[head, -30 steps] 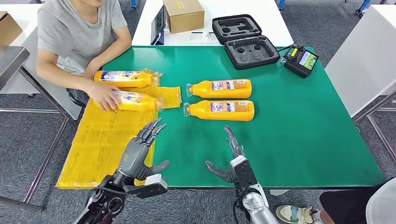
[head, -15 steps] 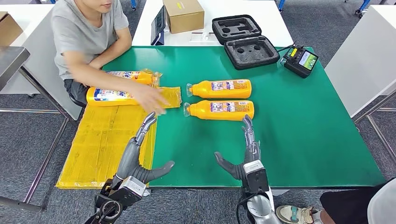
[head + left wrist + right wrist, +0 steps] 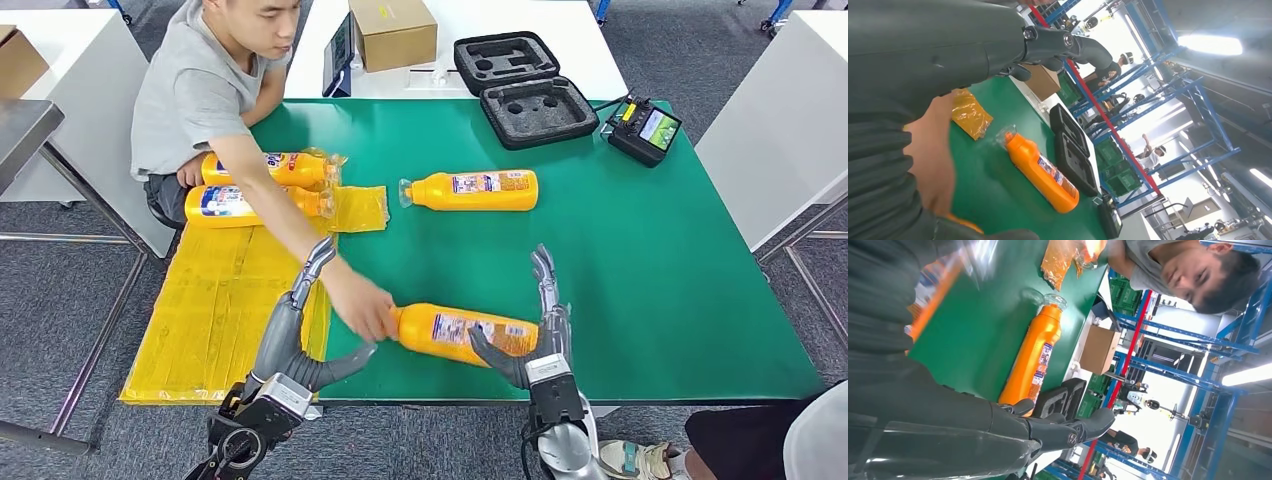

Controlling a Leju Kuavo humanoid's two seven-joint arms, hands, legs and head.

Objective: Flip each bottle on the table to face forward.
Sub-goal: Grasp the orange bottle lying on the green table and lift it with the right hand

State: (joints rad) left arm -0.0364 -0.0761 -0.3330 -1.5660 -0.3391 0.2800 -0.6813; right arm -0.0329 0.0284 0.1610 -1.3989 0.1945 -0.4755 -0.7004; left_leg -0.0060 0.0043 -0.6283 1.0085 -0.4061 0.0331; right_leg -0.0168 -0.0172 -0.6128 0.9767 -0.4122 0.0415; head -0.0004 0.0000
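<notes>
Both hands sit at the near table edge, fingers spread and empty: left hand [image 3: 300, 325] beside the person's hand [image 3: 362, 308], right hand [image 3: 535, 335] above the near bottle [image 3: 462, 333].

Person's arm [image 3: 290, 225] (reaching in) blocks near bottle [image 3: 462, 334].

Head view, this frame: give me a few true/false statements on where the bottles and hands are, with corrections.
1. A person's hand grips the neck end of the near bottle. True.
2. The near bottle stands upright. False: it lies on its side on the green table.
3. The left hand holds a bottle. False: it is open, holding nothing.
4. Two bottles lie by the yellow wrapping beside the person. True.
5. The right hand is above the near bottle's base end. True.
</notes>
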